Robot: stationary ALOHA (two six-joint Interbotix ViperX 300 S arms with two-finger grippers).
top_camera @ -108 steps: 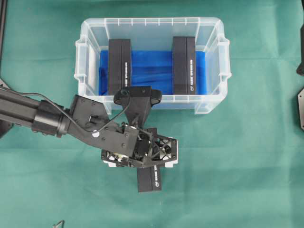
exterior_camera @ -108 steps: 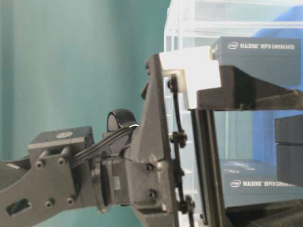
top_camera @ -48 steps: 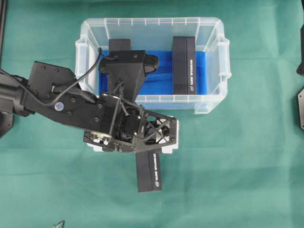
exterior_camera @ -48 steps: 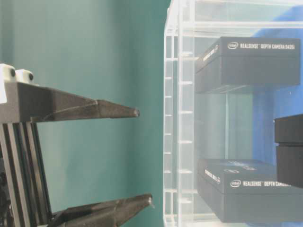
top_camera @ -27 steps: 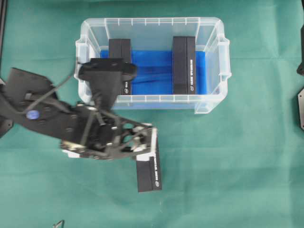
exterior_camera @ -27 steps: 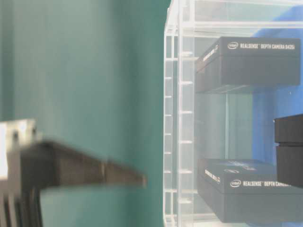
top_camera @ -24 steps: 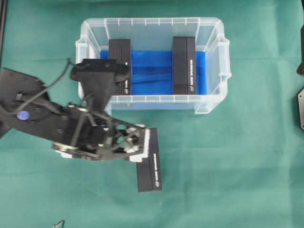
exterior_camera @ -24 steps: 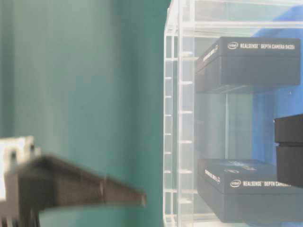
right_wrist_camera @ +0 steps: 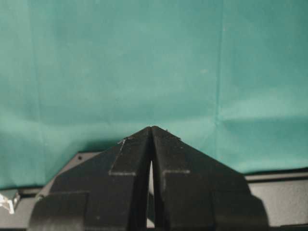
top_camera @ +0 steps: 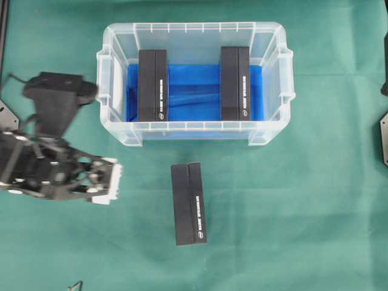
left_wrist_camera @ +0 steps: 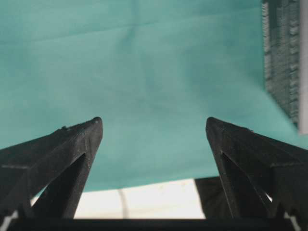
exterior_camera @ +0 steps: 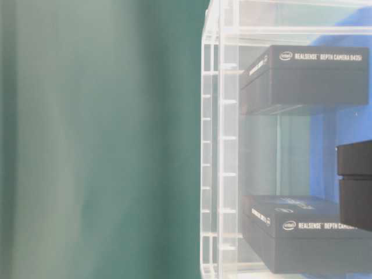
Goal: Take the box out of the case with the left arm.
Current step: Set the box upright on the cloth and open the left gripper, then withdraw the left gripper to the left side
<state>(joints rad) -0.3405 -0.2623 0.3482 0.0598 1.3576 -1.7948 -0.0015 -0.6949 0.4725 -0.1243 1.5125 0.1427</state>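
The clear case point(top_camera: 274, 73) with a blue floor holds two black boxes, one on the left point(top_camera: 152, 85) and one on the right point(top_camera: 234, 83). Through its wall point(exterior_camera: 212, 145) they also show from table level. Another black box point(top_camera: 188, 203) lies flat on the green cloth in front of the case. My left gripper point(top_camera: 113, 180) hangs well to the left of that box, open, and it holds nothing. Cloth shows between its fingers point(left_wrist_camera: 154, 120) in the left wrist view. My right gripper point(right_wrist_camera: 151, 127) is shut over bare cloth.
The green cloth point(top_camera: 291, 230) covers the table all round the case. Black parts of the right arm point(top_camera: 384, 139) sit at the right edge. A dark textured thing point(left_wrist_camera: 284, 57) shows at the upper right of the left wrist view.
The left gripper has pulled away to the left from the box on the cloth and has left the table-level view. The box lies where it was.
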